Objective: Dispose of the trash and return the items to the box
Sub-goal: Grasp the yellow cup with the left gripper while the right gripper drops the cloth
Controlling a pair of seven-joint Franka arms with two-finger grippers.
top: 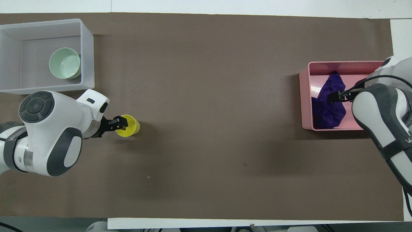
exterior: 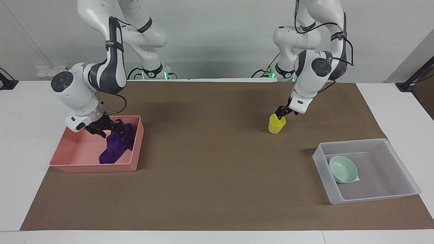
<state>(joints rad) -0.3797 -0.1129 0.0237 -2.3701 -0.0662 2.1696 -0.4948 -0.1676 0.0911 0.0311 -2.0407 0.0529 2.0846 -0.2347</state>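
I had the left gripper straddling the cup's rim, its grip unclear, while the right gripper stood wide over the rag in the pink tray.

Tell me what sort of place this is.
Probably a robotics lab workbench: two arms fixed to a white table, a brown paper mat, plain walls, and sorting props such as a pink tray and clear box.
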